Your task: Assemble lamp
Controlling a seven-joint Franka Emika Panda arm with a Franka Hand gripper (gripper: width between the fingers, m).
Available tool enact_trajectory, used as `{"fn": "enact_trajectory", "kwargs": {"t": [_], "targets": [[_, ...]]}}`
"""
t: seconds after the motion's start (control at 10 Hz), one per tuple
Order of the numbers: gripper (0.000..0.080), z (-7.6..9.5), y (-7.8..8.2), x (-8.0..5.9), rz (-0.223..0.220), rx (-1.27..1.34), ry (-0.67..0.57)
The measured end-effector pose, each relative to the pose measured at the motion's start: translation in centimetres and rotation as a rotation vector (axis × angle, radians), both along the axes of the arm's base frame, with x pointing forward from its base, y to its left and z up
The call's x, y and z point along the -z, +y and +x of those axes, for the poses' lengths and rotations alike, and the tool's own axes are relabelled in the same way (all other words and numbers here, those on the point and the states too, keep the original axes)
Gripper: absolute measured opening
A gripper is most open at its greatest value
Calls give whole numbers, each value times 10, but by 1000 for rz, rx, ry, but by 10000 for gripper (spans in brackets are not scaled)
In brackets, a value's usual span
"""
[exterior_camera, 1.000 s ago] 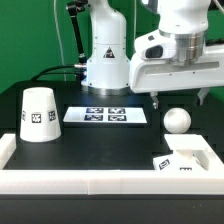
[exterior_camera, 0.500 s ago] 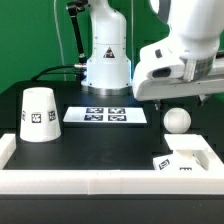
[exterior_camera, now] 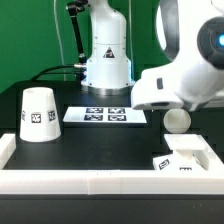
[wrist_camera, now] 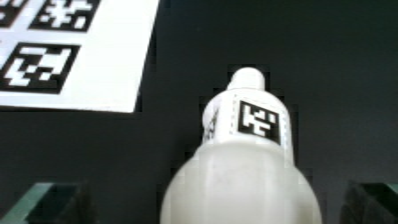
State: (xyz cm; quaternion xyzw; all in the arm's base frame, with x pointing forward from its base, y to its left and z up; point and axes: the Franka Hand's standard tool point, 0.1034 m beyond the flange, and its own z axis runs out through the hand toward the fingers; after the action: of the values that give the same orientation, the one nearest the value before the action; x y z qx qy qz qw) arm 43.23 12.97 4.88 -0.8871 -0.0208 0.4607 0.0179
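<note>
The white ball-shaped bulb [exterior_camera: 179,120] lies on the black table at the exterior view's right, partly covered by the arm's tilted white hand [exterior_camera: 172,88]. In the wrist view the bulb [wrist_camera: 238,185] fills the lower middle, and its short neck with a square tag [wrist_camera: 260,122] points away. My gripper [wrist_camera: 214,206] is open, with one dark finger [wrist_camera: 50,203] on each side of the bulb's round body and apart from it. The cone shade [exterior_camera: 38,113] stands at the exterior view's left. The flat square base [exterior_camera: 188,158] lies at the front right.
The marker board [exterior_camera: 107,115] lies at the table's middle, also in the wrist view [wrist_camera: 63,50]. A raised white rim [exterior_camera: 100,181] runs along the front edge and sides. The robot's white pedestal [exterior_camera: 107,60] stands at the back.
The hand has tilted over and come down toward the bulb. It now covers part of the bulb, and the fingers no longer show in the exterior view.
</note>
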Motion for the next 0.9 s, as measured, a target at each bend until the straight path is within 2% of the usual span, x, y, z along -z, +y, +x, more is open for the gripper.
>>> {"fn": "enact_trajectory", "kwargs": {"t": [0.5,0.7,0.9], "targets": [[698,0,6,10,5,-9,-5],[698,-6,7,23,4,-6,-28],[698,-11,7,31,2,-5,-32]]}}
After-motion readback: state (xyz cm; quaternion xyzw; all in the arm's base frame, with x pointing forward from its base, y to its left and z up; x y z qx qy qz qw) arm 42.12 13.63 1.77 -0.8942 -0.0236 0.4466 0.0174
